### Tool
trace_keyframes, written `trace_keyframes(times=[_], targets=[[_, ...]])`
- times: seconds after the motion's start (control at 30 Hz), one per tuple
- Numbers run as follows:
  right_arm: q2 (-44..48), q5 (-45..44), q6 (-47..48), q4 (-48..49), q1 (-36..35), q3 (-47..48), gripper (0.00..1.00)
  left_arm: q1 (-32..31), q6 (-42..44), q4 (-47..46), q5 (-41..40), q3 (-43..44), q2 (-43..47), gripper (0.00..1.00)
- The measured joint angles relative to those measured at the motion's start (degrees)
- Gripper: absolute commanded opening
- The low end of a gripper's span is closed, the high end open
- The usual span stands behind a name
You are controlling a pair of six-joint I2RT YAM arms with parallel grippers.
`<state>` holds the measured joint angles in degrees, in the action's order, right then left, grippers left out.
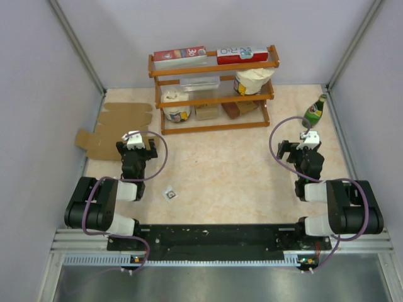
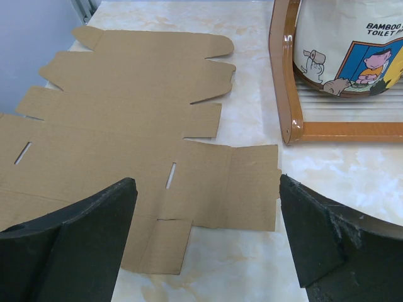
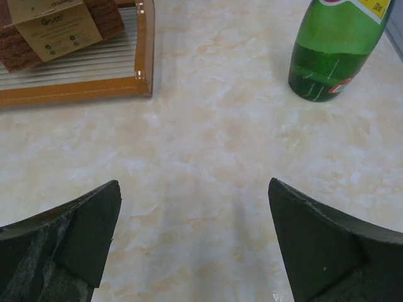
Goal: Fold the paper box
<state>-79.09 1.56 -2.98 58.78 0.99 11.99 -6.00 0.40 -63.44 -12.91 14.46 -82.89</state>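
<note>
Okay, your paper box (image 1: 116, 129) lies flat and unfolded at the table's (image 1: 220, 170) far left, between wall and shelf (image 1: 217, 126). The middle of the table is open. Your left gripper (image 1: 135, 145) is by the box's near flaps, jaws wide, empty. Your right gripper (image 1: 301, 146) is near the bottle (image 1: 313, 112), wide, empty.

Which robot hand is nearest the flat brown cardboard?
The left gripper: the paper box lies flat just ahead of it. The right gripper sits across the table, by the green bottle.
</note>
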Motion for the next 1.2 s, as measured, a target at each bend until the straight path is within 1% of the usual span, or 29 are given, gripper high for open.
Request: trace_keyframes(times=[0.8,1.07,1.2], targets=[[0.0,0.1,0.0,0.0,0.1,0.0,0.99,0.0,0.0,-0.2,-0.6,-0.1,0.0,0.99],[0.0,0.1,0.0,0.0,0.1,0.0,0.99,0.0,0.0,-5.6,-2.2,-4.0,0.0,0.99],[0.0,1.9,1.1,2.0,0.0,-0.9,0.99,-0.3,0.5,-8.5,-2.0,-6.6,0.0,0.96]])
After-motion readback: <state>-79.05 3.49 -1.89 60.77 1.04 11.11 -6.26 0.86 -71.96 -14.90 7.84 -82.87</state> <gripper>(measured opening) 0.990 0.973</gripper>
